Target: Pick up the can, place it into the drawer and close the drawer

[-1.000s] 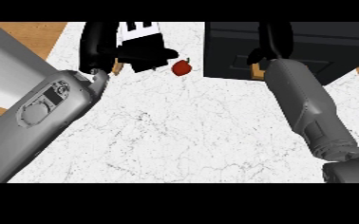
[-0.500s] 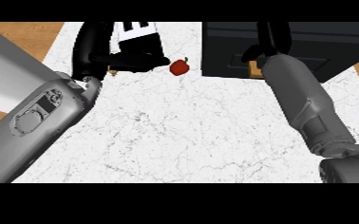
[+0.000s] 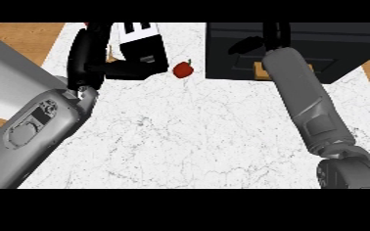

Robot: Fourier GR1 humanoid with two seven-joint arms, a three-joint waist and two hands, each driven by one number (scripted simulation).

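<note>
Since the earlier frame our left hand (image 3: 108, 68) has shifted left, fingers stretched out in front of the can (image 3: 141, 41) at upper left; the drawer (image 3: 278, 54) lies rightward, beneath our right hand (image 3: 249, 44), grip unclear.

My left hand (image 3: 90, 54) sits at the far left of the white marble counter (image 3: 195, 137), its black fingers stretched out in front of what seems to be the can (image 3: 141, 41), a white and black thing not in my grasp. A small red apple (image 3: 183, 69) lies on the marble just beside that hand, apart from it. My right forearm (image 3: 307, 103) stretches up to the black drawer unit (image 3: 318, 41) at the far right, and my right hand (image 3: 271, 36) shows dark against its front, fingers too dim to read
</note>
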